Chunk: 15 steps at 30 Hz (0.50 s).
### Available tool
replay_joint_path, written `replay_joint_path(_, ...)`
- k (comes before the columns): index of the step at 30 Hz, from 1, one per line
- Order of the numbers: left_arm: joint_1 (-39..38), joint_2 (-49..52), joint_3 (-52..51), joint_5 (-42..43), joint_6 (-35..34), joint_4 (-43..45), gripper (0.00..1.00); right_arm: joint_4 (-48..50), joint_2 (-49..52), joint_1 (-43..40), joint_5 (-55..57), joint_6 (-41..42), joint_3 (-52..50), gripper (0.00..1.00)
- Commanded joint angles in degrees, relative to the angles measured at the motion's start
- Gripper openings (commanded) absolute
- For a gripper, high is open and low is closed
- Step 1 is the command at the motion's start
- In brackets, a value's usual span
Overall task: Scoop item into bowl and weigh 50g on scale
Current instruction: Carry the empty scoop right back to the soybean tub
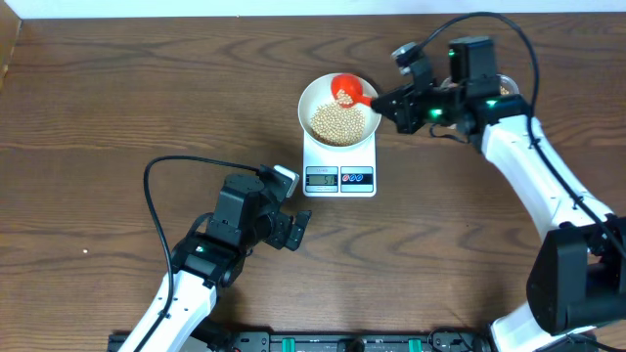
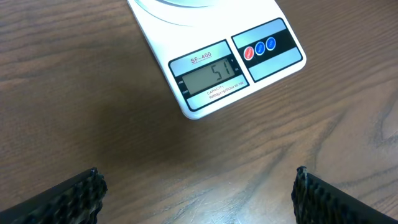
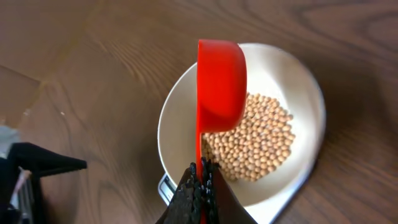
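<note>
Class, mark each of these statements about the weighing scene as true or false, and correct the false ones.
1. The bowl sits on the scale. True.
2. The display reads 51. True.
3. The left tool holds the scoop. False: it is open and empty; the right tool is shut on the scoop.
4. The bowl is empty. False: beans lie in it.
</note>
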Motion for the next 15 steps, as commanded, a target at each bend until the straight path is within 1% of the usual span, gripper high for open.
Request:
replay_joint_path(1,0.35,0.0,1.38,-0.55,0.81,-0.07,0.98,0.09,-0.83,-4.35,-7.91,1.38,2.16,0.01)
replay_joint_path(7,0.35,0.0,1.38,-0.55,0.81,-0.07,0.98,-4.37,-3.21,-14.29,-12.07,0.63,2.19,0.01)
replay_joint_path(12,0.35,0.0,1.38,-0.55,0.79,-0.07,0.98,-11.72,-4.98,-24.85,-11.58,-5.75,2.19,0.01)
replay_joint_path(15,0.35,0.0,1.38,-0.55,0.81,-0.07,0.98,-14.34,-5.03,-30.32,-8.39,-7.23,2.19,0.01)
